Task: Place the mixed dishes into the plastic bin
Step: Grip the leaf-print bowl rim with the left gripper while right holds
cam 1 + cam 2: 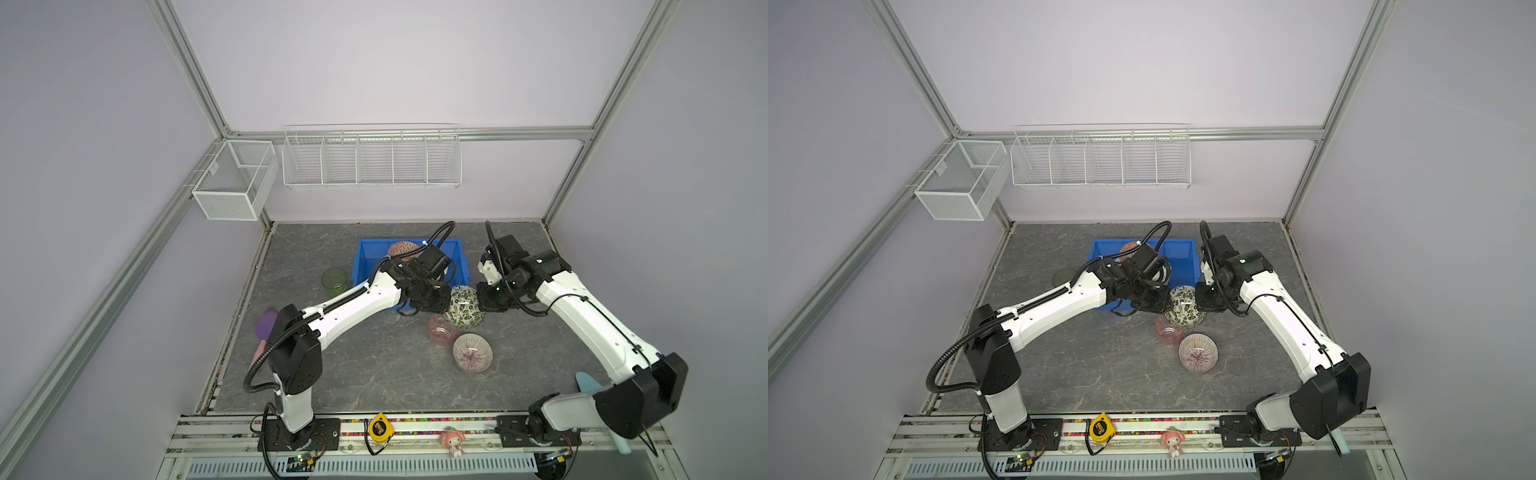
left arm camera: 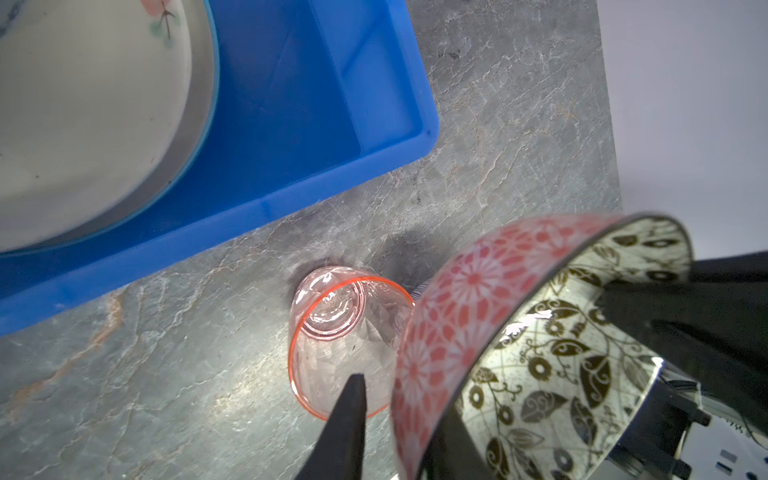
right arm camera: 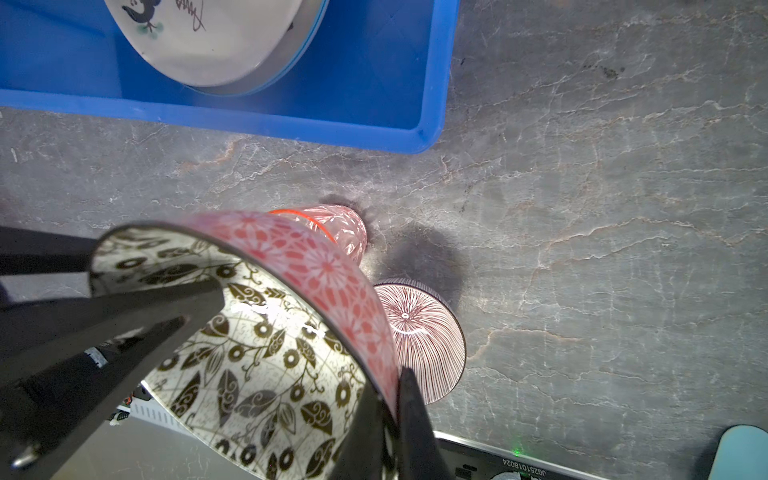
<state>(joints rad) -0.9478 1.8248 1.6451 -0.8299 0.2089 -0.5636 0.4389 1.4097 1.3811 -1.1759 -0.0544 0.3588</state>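
Beside the bin (image 1: pixel 365 266), your right gripper (image 3: pixel 392 399) pinches the leaf-print bowl (image 1: pixel 463 307); both wrist views show your left gripper (image 2: pixel 401 399) straddling its rim, unclamped

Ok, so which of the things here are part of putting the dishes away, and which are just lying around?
Job: blue bin, leaf-pattern bowl, pink cup, striped bowl, green cup, brown dish already in the bin.
Lying about: purple spatula, light-blue spatula, tape measure, doll, wire baskets.
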